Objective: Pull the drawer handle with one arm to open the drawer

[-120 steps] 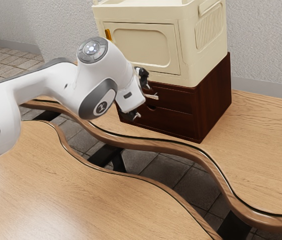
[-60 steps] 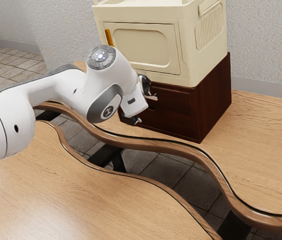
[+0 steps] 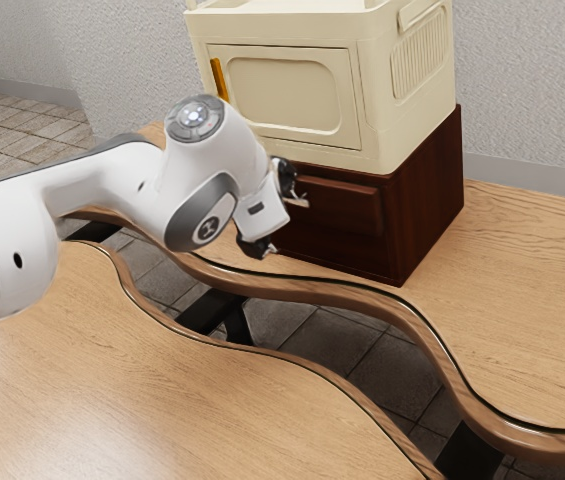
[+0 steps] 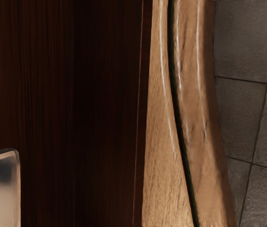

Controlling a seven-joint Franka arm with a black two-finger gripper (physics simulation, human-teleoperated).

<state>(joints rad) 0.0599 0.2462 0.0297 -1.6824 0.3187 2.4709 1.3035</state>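
Note:
In the exterior view my gripper (image 3: 274, 214) is at the front of the dark brown drawer cabinet (image 3: 427, 190), its black fingers spread apart, one above the other. The pale metallic tip of the upper finger pokes out. The upper drawer front (image 3: 347, 208) shows a reddish raised panel and looks slightly forward of the cabinet; how far is unclear. Up close in the wrist view, the dark wood front (image 4: 43, 85) stands beside a shiny metallic piece (image 4: 1, 189), my own fingertip. The hand hides part of the front.
A cream box with a door (image 3: 372, 90) sits on top of the cabinet. The cabinet stands on a wooden table with a wavy edge (image 3: 312, 287). A second wooden table (image 3: 162, 390) lies nearer, with tiled floor (image 3: 332, 345) in the gap between them.
Over the last half second my hand has drawn back a little toward the exterior view's left; before that it moved lower. The upper drawer front appears to have come slightly outward.

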